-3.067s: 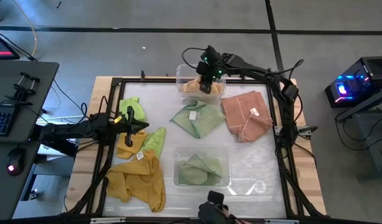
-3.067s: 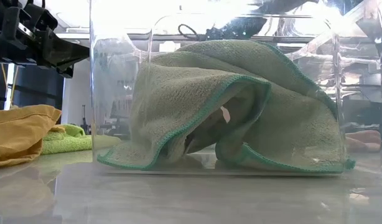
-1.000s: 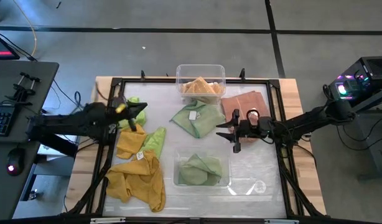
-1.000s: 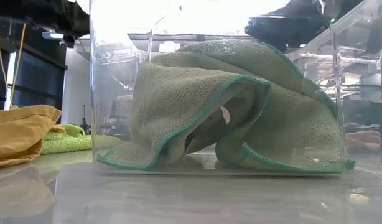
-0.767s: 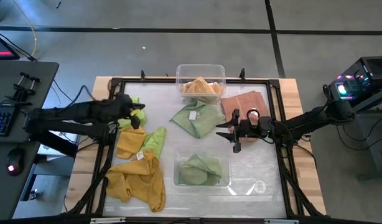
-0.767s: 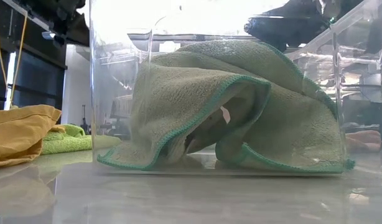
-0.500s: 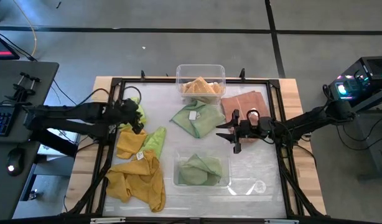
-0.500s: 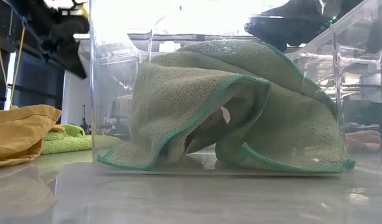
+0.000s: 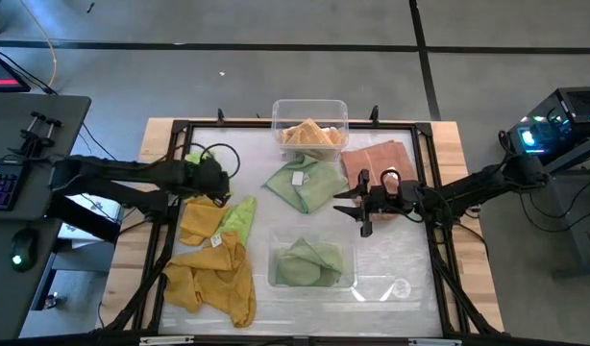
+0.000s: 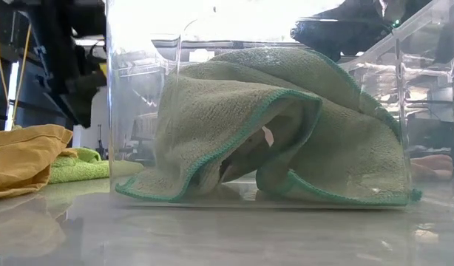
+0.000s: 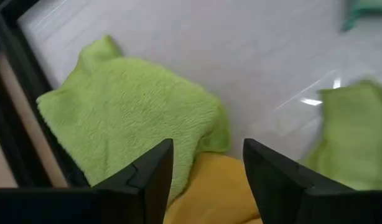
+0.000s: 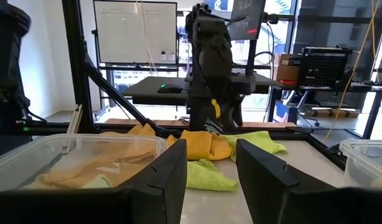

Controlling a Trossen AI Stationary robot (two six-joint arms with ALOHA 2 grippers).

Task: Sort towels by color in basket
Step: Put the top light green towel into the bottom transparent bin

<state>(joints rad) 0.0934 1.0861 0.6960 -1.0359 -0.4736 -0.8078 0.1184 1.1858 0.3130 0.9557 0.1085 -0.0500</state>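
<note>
My left gripper (image 9: 214,183) (image 11: 206,171) points down, open, over the far-left pile. Its fingers stand above the seam where a bright green towel (image 11: 129,118) (image 9: 198,157) meets a yellow towel (image 11: 219,190) (image 9: 200,220). A lime towel (image 9: 240,218) and a mustard towel (image 9: 218,279) lie nearer. A pale green towel (image 9: 303,185) and a salmon towel (image 9: 381,173) lie mid-table. The near basket (image 9: 276,279) holds a pale green towel (image 10: 279,125). The far basket (image 9: 279,111) holds a peach towel (image 9: 309,135). My right gripper (image 9: 362,205) (image 12: 211,168) hovers open beside the salmon towel.
A black frame (image 9: 170,231) runs around the table, close to my left arm (image 10: 64,66). White tags show on the pale green (image 9: 298,177), salmon (image 9: 392,174) and yellow (image 9: 217,240) towels. A desk with a keyboard (image 9: 5,183) stands off the table's left.
My left gripper has gone a little toward the table's far edge and come down over the bright green towel. It has tipped from level to pointing down and has opened. No towel has moved.
</note>
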